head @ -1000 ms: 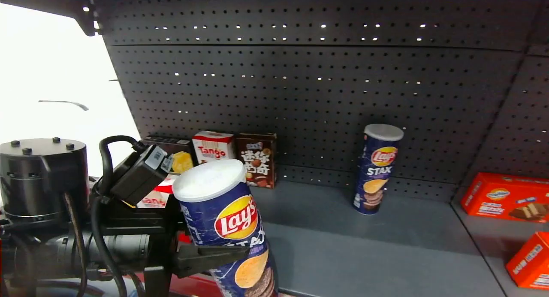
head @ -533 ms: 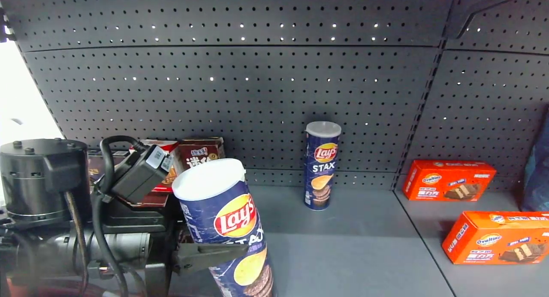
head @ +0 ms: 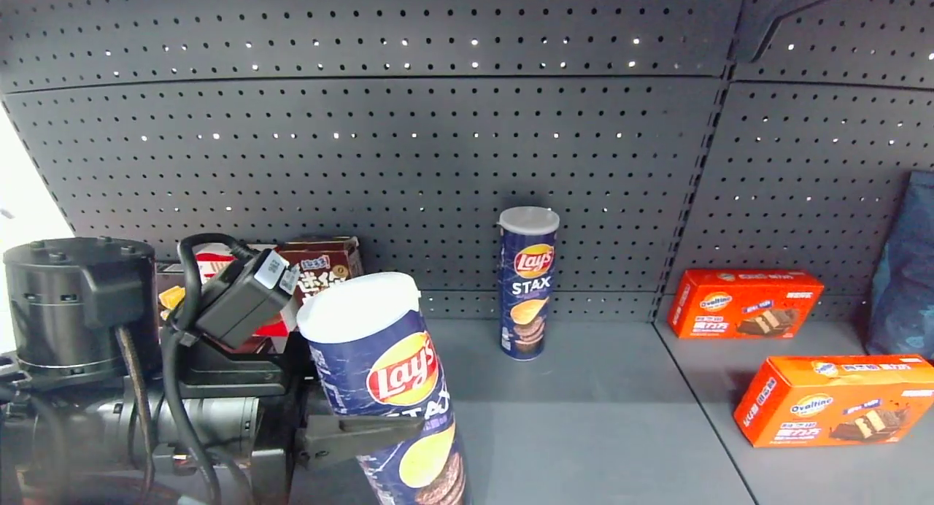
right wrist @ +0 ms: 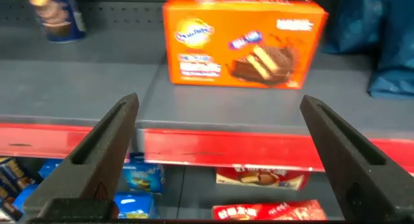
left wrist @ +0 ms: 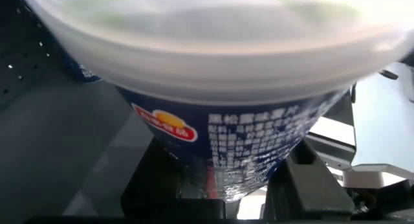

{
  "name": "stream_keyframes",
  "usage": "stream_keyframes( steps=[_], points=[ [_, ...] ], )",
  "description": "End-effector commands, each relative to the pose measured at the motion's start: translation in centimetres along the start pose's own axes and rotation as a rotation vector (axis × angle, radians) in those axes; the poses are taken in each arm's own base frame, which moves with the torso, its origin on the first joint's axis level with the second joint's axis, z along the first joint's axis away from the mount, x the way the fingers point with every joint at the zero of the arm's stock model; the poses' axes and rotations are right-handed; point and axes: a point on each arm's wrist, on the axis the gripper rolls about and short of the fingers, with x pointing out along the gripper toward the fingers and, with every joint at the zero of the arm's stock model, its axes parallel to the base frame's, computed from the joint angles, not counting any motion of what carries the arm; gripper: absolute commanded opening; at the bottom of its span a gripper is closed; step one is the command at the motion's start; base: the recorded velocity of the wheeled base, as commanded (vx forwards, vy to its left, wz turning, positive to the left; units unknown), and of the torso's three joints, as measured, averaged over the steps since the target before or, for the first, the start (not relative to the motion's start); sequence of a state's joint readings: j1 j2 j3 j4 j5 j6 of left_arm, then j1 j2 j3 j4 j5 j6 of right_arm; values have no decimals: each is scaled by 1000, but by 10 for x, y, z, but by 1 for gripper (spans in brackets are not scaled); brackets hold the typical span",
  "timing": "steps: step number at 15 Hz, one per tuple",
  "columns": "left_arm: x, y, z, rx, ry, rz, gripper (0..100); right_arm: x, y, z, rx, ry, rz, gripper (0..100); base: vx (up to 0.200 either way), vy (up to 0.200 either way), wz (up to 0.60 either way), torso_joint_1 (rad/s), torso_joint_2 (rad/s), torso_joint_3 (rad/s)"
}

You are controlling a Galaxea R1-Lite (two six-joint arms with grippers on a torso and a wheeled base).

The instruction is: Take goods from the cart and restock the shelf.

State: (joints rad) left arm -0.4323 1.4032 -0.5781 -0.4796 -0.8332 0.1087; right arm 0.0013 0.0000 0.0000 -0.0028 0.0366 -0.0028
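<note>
The chip can sits in my left hand, clamped across its middle. One finger lies flat against the near side of the can. The can leans slightly, white lid uppermost, and is held off the shelf, at its front left. In the left wrist view the can sits between the fingers of the same hand.

A second chip can stands upright farther back on the shelf, close to the pegboard panel and well apart from the held one. A brown box stands at the back left.

My right hand is spread wide and holds nothing. It faces the red shelf edge, with an orange box beyond it.
</note>
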Motion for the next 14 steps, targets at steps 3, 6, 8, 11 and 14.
stream_keyframes(
  steps=[3,6,8,11,14],
  points=[
    [0,0,0,2,-1,-1,0,0,0,0,0,-2,-1,100,0,0,0,0,0,0],
    [0,0,0,-1,1,-2,0,0,0,0,-7,-2,4,100,0,0,0,0,0,0],
    [0,0,-1,-3,3,-2,0,1,0,4,-34,14,-16,100,0,0,0,0,0,0],
    [5,3,-3,-11,14,-9,0,32,-1,128,117,21,33,100,0,0,0,0,0,0],
    [5,4,-1,-7,9,-8,0,37,2,131,12,41,158,100,0,0,0,0,0,0]
  ],
)
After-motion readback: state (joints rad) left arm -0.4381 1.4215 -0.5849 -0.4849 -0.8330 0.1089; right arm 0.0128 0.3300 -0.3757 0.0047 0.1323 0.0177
